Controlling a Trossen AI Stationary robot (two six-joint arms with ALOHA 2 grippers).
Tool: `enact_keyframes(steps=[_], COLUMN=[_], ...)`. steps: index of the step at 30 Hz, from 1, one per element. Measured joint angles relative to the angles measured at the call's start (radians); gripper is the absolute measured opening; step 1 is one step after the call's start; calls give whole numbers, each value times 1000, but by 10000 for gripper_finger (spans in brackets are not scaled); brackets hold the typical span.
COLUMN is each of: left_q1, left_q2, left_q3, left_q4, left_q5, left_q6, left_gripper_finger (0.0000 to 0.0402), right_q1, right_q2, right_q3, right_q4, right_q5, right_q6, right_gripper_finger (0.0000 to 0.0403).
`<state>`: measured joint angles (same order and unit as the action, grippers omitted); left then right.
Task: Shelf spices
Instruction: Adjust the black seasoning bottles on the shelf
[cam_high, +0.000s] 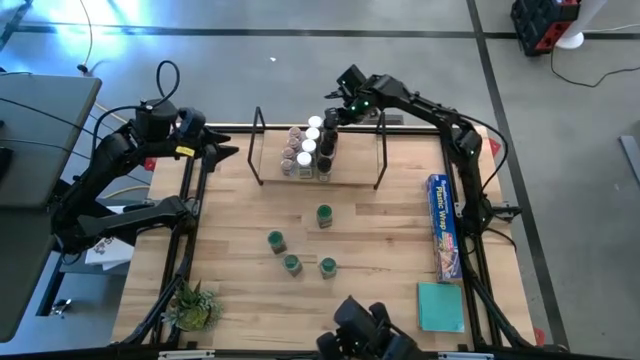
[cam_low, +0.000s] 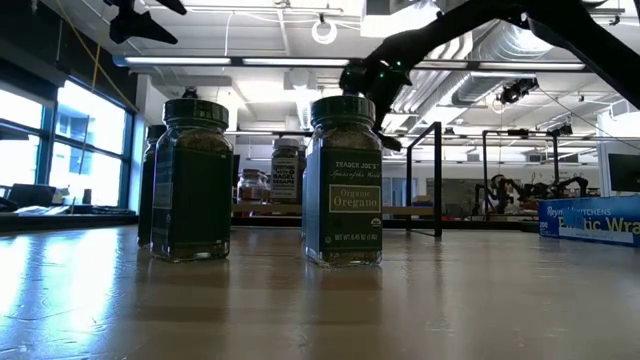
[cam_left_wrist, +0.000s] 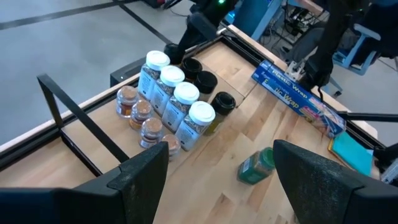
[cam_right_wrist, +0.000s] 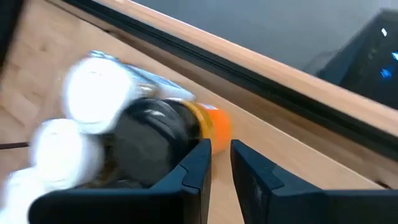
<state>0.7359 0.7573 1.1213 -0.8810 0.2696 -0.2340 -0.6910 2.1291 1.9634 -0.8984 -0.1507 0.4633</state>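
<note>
Left claw (cam_high: 222, 142): raised at the worktop's (cam_high: 380, 230) left far corner, just left of the shelf; fingers (cam_left_wrist: 144, 171) spread wide, holding nothing.

Potted plant (cam_high: 193, 306): near left corner of the worktop.

Shelf (cam_high: 320, 172): black wire uprights with a light board, far centre of the worktop.

Spices on the shelf: a tight cluster at its left half. Pinkish-topped jars (cam_left_wrist: 138, 112) on the outer left, a row of white-topped jars (cam_left_wrist: 177, 99) beside them, black-topped jars (cam_left_wrist: 208, 81) next on the right.

Spices off the shelf: four green-topped jars (cam_high: 300, 248) standing upright and apart on the open worktop in front of the shelf; one of them (cam_low: 343, 180), in the low view, is labelled Organic Oregano, with another dark jar (cam_low: 191, 180) to its left.

Right claw (cam_right_wrist: 221, 155): over the far right side of the jar cluster, above the shelf; fingers drawn nearly together with a narrow gap. A black-topped jar is right by the fingers; contact or a grip on it cannot be told.

Blue plastic-wrap box (cam_high: 443, 225): lying along the worktop's right edge.

Teal square (cam_high: 440, 305): flat at the near right corner.
</note>
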Motion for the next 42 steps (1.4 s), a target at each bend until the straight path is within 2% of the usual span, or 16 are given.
enact_keyframes(steps=[6,9,13,18,20,23,26,31,34,37,42], left_q1=[0,0,0,0,0,0,0,0,0,0,0], left_q2=[2,2,2,2,2,2,2,2,2,2,2], left_q3=[0,0,0,0,0,0,0,0,0,0,0], left_q4=[12,12,11,11,10,10,10,10,10,9,10], left_q5=[-2,-5,-5,-5,-5,-4,4,13,18,18,19], left_q6=[0,0,0,0,1,1,3,26,27,27,27], left_gripper_finger=[282,282,282,282,282,282,282,282,282,282,282], right_q1=[25,41,72,182,237,291,291,244,214,193,187], right_q2=[-4,-6,-7,-14,-33,-35,-32,-32,-31,-31,-31], right_q3=[13,60,203,395,373,295,187,64,27,1,-15], right_q4=[2,-38,-168,-347,-365,-406,-368,-295,-268,-167,-126], right_q5=[71,163,272,292,285,309,366,387,370,307,263], right_q6=[-52,-74,-130,-199,-217,-157,-68,17,49,35,67], right_gripper_finger=[55,55,55,55,55,55,55,55,55,55,55])
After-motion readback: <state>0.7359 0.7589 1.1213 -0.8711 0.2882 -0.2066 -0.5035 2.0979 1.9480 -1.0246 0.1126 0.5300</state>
